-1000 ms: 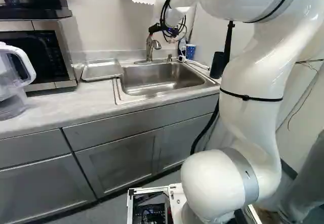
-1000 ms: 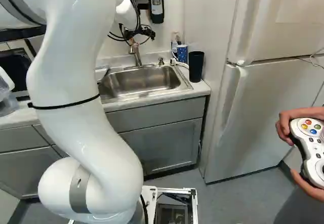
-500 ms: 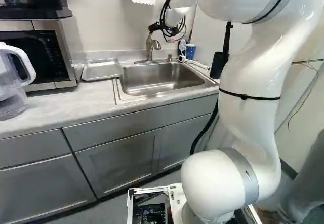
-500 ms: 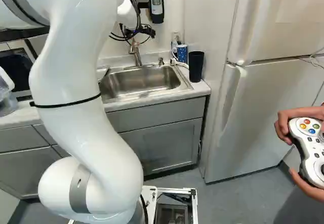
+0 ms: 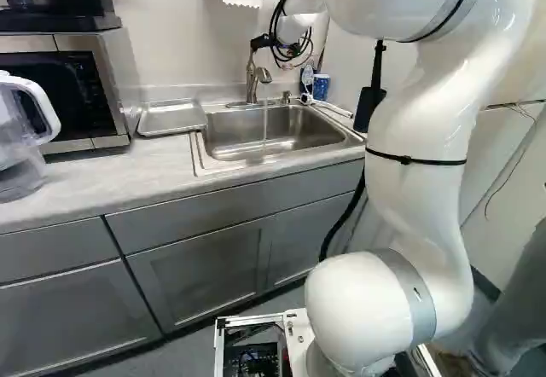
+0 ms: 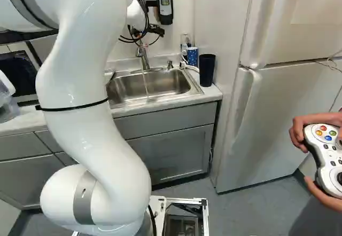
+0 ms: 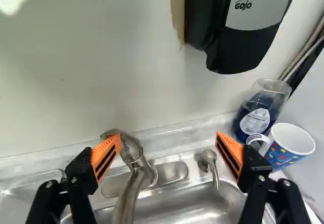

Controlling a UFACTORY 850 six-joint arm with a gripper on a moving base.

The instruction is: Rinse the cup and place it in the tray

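Gripper [image 7: 168, 152] stands wide apart beside faucet [image 7: 127, 196]. Sideways drift could knock the lever [image 7: 112, 132], stopping the water [image 5: 265, 123].

The gray counter [image 5: 94, 176] has a metal sink [image 5: 223, 142] set in it. Left of that lies a shiny tray [image 5: 171, 118]. Next comes a microwave [image 5: 64, 95], with a clear jug [image 5: 15, 171] in front. A blue bottle [image 7: 255, 115] and spotty cup [image 6: 192, 57] stand near the back right corner, a tall dark cup [image 6: 207, 70] by the right edge
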